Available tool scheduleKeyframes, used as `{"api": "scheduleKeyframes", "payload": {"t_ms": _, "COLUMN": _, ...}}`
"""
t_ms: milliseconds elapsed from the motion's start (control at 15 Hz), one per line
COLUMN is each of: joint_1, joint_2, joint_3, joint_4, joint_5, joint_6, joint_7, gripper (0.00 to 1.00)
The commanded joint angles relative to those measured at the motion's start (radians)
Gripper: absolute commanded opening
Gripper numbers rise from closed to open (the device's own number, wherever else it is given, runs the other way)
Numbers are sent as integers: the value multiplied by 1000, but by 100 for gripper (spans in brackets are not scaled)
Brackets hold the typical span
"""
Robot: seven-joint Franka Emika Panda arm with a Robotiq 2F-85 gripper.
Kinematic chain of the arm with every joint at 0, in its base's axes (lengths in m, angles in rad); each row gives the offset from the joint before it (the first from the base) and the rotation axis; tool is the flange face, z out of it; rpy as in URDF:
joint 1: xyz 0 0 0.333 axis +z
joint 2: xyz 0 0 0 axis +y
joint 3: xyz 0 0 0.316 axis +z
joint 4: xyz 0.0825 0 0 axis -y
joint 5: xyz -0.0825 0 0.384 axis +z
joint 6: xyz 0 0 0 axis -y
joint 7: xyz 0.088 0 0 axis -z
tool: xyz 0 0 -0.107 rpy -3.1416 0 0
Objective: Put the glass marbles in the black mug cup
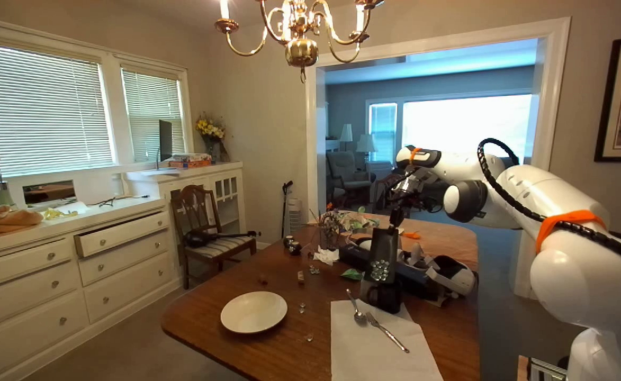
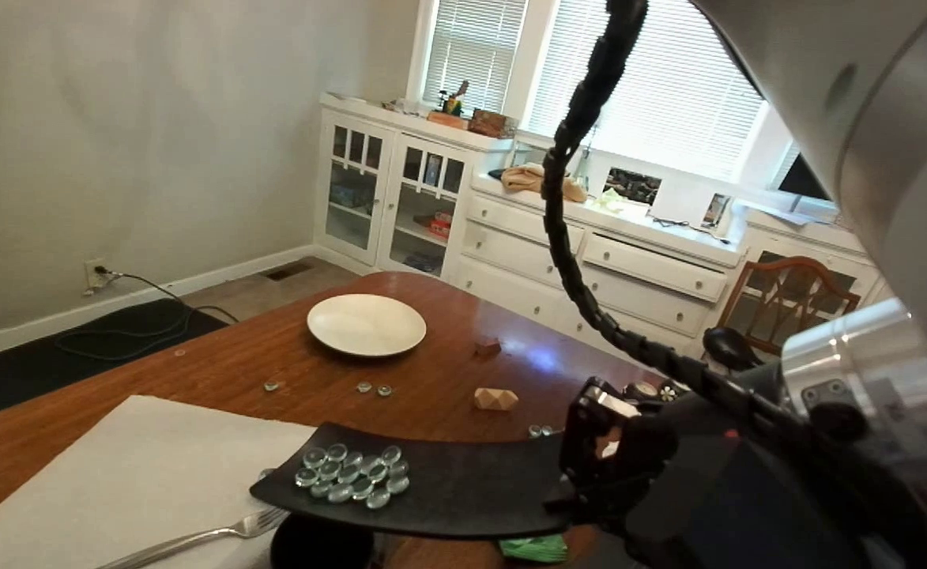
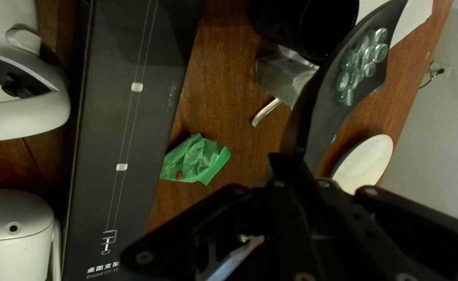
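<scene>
My gripper (image 3: pixel 291 166) is shut on one end of a curved black tray (image 2: pixel 471 482), also seen in the wrist view (image 3: pixel 326 117). Several clear glass marbles (image 2: pixel 356 474) lie clustered near the tray's far end; they also show in an exterior view (image 1: pixel 380 270) and the wrist view (image 3: pixel 363 62). The black mug (image 1: pixel 387 297) stands upright on the table below the tray's marble end. Its dark opening shows in the wrist view (image 3: pixel 328 23); in an exterior view the tray partly hides the mug (image 2: pixel 321 545). The tray slopes down toward the mug in an exterior view.
Loose marbles (image 2: pixel 271 386) lie on the table near a white plate (image 1: pixel 253 312). White paper (image 1: pixel 384 349) with a spoon (image 1: pixel 359 317) and fork (image 1: pixel 389 336) lies by the mug. A long black box (image 3: pixel 131 117), white headset (image 1: pixel 453 275) and green packet (image 3: pixel 195 160) are nearby.
</scene>
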Motion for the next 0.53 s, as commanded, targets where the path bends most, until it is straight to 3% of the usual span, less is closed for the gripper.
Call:
{"api": "scheduleKeyframes", "payload": {"t_ms": 0, "joint_1": -1, "joint_2": -1, "joint_3": 16, "joint_4": -1, "joint_5": 16, "joint_6": -7, "joint_7": 7, "gripper": 2}}
{"api": "scheduleKeyframes", "payload": {"t_ms": 467, "joint_1": 19, "joint_2": 1, "joint_3": 19, "joint_4": -4, "joint_5": 9, "joint_6": -5, "joint_7": 6, "gripper": 2}}
